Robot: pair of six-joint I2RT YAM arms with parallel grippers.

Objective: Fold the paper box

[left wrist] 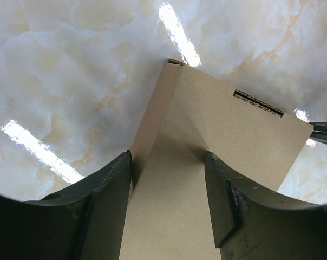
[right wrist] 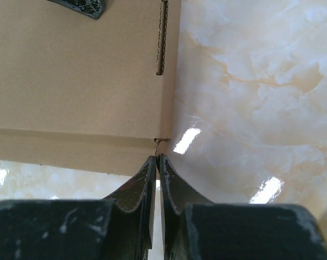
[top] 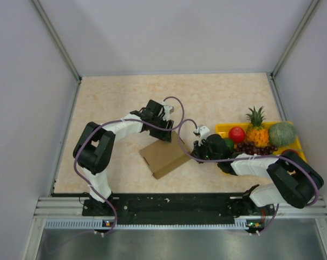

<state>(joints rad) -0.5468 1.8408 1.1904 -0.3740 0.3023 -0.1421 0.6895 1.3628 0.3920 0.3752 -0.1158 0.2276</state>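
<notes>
The plain brown kraft cardboard box [top: 164, 156] lay partly folded on the marbled beige desk [top: 120, 103]. The left fingers [left wrist: 98, 211] stood wide apart astride one panel; the right fingers [right wrist: 136, 189] were pressed together at its edge.

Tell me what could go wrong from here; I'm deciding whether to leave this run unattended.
Right fingers meet only at a corner of the paper box; it may slip free. Left fingers straddle it unclamped; it could shift. The right arm overhangs the fruit tray and might knock it.
</notes>
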